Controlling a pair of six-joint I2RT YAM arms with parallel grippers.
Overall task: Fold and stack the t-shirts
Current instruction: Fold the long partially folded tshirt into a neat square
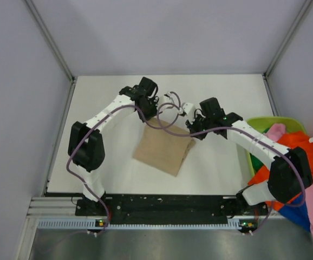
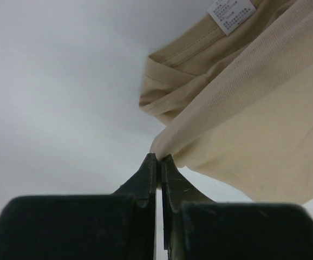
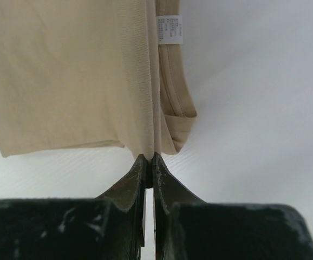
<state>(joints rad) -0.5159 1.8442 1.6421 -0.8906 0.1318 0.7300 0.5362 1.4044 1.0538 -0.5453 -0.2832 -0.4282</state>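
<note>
The tan t-shirt (image 1: pixel 164 147) hangs folded over the middle of the white table, its far edge lifted between both arms. My left gripper (image 1: pixel 149 120) is shut on its far left corner; the left wrist view shows the jaws (image 2: pixel 159 157) pinching tan cloth (image 2: pixel 243 108). My right gripper (image 1: pixel 191 130) is shut on the far right corner; the right wrist view shows the jaws (image 3: pixel 149 157) pinching the cloth (image 3: pixel 64 76), with a white label (image 3: pixel 169 28) above. Orange (image 1: pixel 302 143), pink (image 1: pixel 275 131) and blue (image 1: pixel 297 214) t-shirts lie piled at the right.
A lime-green plastic basket (image 1: pixel 265 123) stands at the table's right edge with the shirt pile spilling over it. Grey walls enclose the table (image 1: pixel 102 97) at the back and sides. The black mounting rail (image 1: pixel 162 203) runs along the near edge.
</note>
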